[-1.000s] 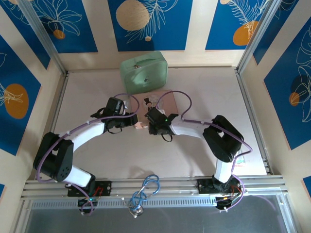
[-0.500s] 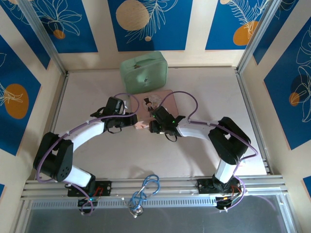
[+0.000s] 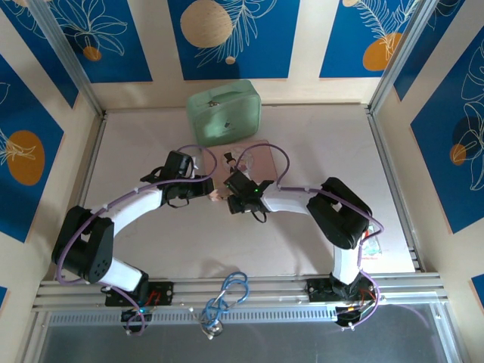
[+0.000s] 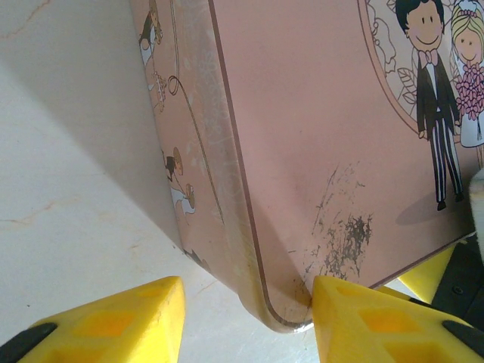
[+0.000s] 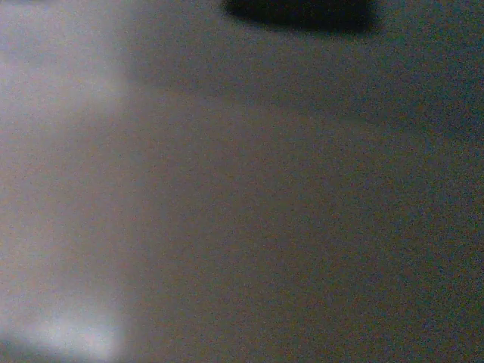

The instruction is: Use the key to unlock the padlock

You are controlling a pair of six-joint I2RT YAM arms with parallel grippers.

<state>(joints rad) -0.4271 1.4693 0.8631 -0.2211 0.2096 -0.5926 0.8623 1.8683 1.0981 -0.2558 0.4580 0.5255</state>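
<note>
The pink box with a cartoon bride and groom on its lid lies mid-table; its near corner sits between my left gripper's yellow fingers. My left gripper is open, its right finger touching the lid's edge and its left finger apart from the box. In the top view my left gripper and right gripper meet at that corner. The right wrist view is a dark blur pressed close to a surface. I cannot make out the blue padlock or the key; they are hidden.
A mint-green case stands behind the pink box near the back wall. A metal rail borders the table on the right. A bundle of blue cable lies at the near edge between the arm bases.
The right arm stretched out to the right, then drew back left, its wrist ending close by the box's near corner. The left arm has stayed still.
</note>
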